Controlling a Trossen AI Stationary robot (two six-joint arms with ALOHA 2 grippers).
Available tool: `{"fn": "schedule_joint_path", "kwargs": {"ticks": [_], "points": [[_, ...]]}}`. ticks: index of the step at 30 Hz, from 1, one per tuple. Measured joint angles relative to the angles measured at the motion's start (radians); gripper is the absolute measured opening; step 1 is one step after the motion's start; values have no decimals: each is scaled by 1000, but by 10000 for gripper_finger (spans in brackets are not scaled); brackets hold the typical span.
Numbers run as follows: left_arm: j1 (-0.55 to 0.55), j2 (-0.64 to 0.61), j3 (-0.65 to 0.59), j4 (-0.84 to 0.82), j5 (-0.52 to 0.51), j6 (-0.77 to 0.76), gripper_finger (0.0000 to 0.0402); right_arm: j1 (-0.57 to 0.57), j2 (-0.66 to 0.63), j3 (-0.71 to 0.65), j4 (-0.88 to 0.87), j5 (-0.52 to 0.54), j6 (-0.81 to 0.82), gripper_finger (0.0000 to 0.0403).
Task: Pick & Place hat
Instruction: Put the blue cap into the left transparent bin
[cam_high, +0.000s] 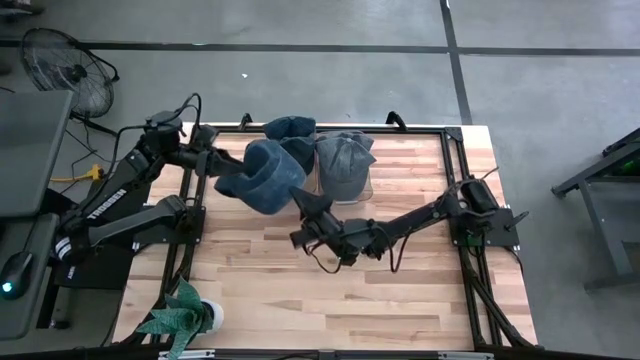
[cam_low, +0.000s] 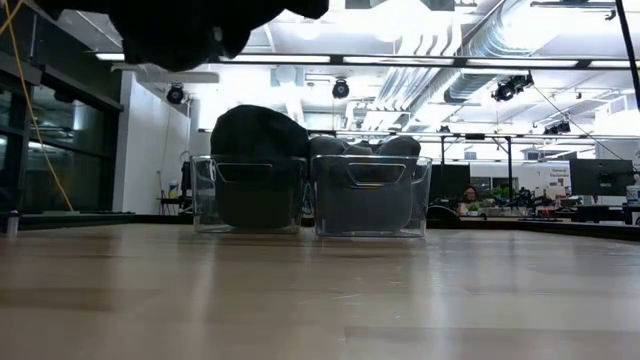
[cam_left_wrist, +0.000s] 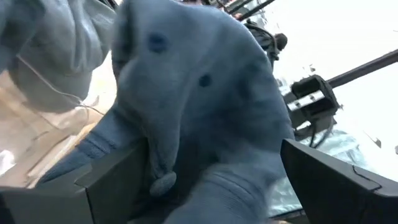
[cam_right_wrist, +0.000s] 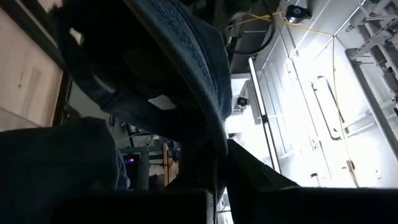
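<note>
A blue hat (cam_high: 268, 175) hangs in the air between my two grippers, in front of two clear bins at the table's far edge. In the low view it shows only as a dark mass (cam_low: 180, 30) high above the tabletop. My left gripper (cam_high: 228, 168) is at the hat's left side and my right gripper (cam_high: 303, 200) at its right near side; both are shut on it. The left bin (cam_low: 250, 195) holds another blue hat (cam_high: 290, 130). The right bin (cam_low: 370, 195) holds a grey hat (cam_high: 343, 160). My left gripper holds the blue hat's soft left side (cam_left_wrist: 186, 143), bunched between its two fingers (cam_left_wrist: 106, 186), coming level from the table's left. The hat is lifted clear of the table. My right gripper pinches a thin edge of the hat (cam_right_wrist: 214, 155) between its fingers (cam_right_wrist: 261, 186), reaching from the table's right near side. The hat rises past the fingers and touches nothing below.
A small potted plant (cam_high: 185, 318) stands at the table's near left corner. The wooden tabletop (cam_high: 400, 280) stretches bare in front of the bins. A fan (cam_high: 65, 60) stands on the floor beyond the far left corner.
</note>
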Motion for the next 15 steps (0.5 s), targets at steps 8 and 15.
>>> {"fn": "schedule_joint_path", "kwargs": {"ticks": [8,15], "points": [[-118,0,0,150,-24,-46,362,-20,0,0,-130,7,97,6],[-201,0,-1,196,-86,-67,362,-20,0,0,-220,7,180,6]]}}
